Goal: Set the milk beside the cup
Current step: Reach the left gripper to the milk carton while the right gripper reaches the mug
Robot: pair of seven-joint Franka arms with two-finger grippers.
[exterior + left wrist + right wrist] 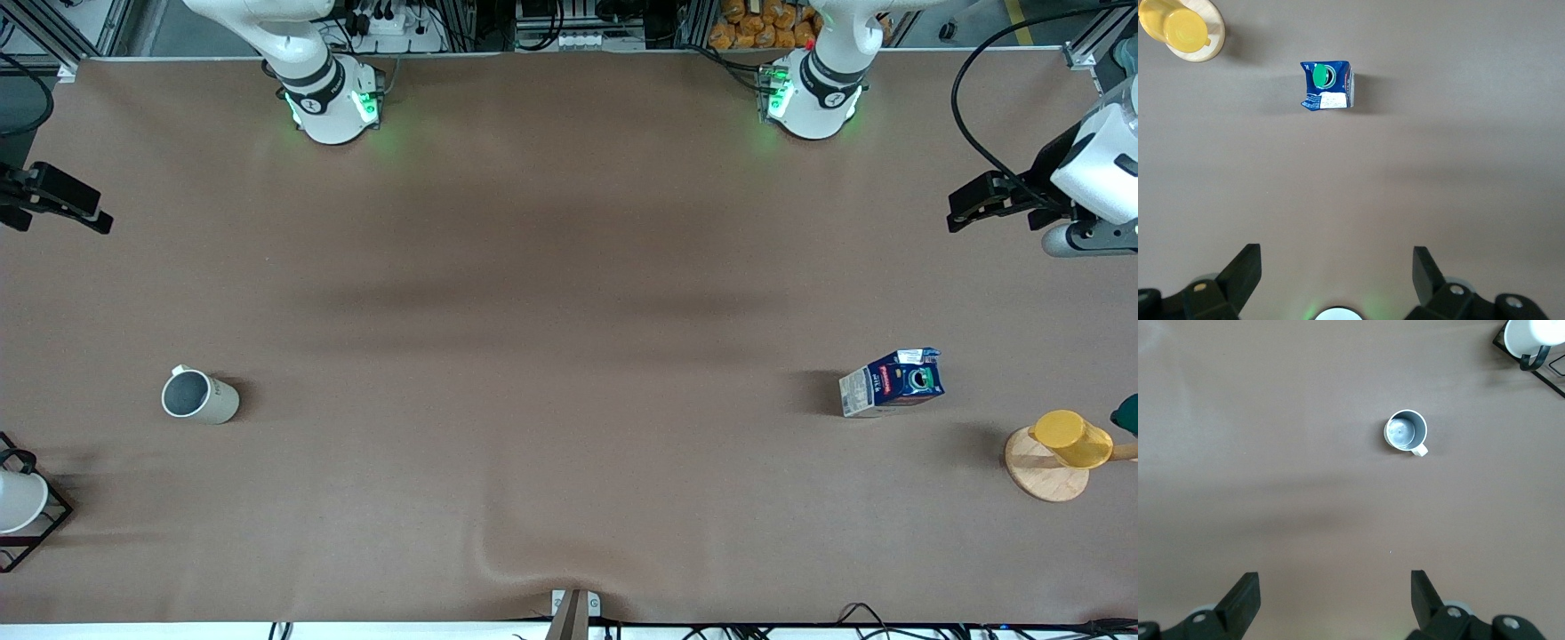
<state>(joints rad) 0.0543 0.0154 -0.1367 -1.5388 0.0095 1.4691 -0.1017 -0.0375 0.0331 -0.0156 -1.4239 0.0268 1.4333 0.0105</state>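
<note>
The milk (892, 382) is a dark blue carton with a green cap, standing upright toward the left arm's end of the table; the left wrist view shows it from above (1327, 85). The cup (199, 396), an off-white mug with a grey inside, stands toward the right arm's end and also shows in the right wrist view (1406, 431). My left gripper (965, 206) (1337, 267) hangs open and empty over the table's edge at its own end, well apart from the milk. My right gripper (93, 212) (1335, 590) hangs open and empty over the table's edge at its own end.
A yellow cup on a round wooden stand (1062, 449) (1182, 28) sits beside the milk, nearer the table's end. A white cup in a black wire rack (18, 507) (1531, 340) stands near the mug, nearer the front camera. A ripple in the brown cover (533, 556) lies at the front edge.
</note>
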